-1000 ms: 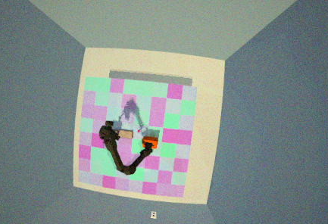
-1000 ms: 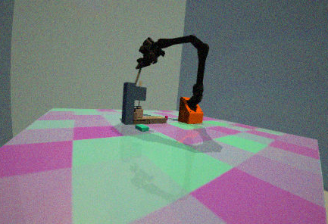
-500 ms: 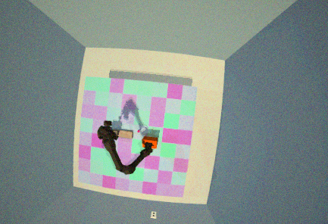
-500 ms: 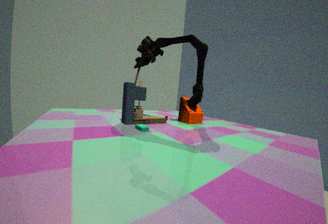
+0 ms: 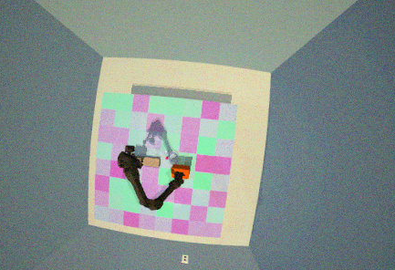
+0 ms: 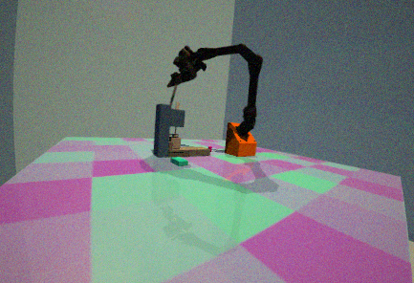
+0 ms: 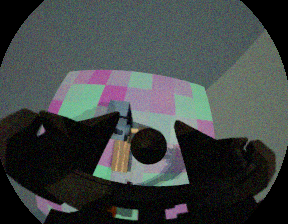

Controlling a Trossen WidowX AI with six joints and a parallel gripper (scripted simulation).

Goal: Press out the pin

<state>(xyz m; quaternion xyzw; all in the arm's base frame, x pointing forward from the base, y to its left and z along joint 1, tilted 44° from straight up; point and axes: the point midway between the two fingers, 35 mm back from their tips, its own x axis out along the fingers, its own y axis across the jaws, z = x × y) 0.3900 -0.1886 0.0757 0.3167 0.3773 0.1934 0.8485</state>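
Observation:
The press (image 6: 163, 128) (image 5: 140, 150) (image 7: 120, 112) has a blue-grey frame on a tan base plate (image 6: 194, 152) (image 5: 151, 161) (image 7: 121, 154). A small tan block (image 6: 174, 142) sits on the bed under the frame's head. The thin lever (image 6: 173, 99) points up from the head. Its dark round knob (image 7: 149, 146) lies between my fingers in the wrist view, with a gap on each side. My gripper (image 7: 147, 119) (image 6: 174, 82) (image 5: 132, 154) is open, high above the press at the lever's top. The pin and cup are too small to make out.
The arm's orange base (image 6: 240, 141) (image 5: 180, 171) stands to the right of the press. A small green slab (image 6: 180, 162) lies on the checkered mat (image 6: 124, 201) in front of the press. A grey bar (image 5: 181, 94) runs along the mat's far edge.

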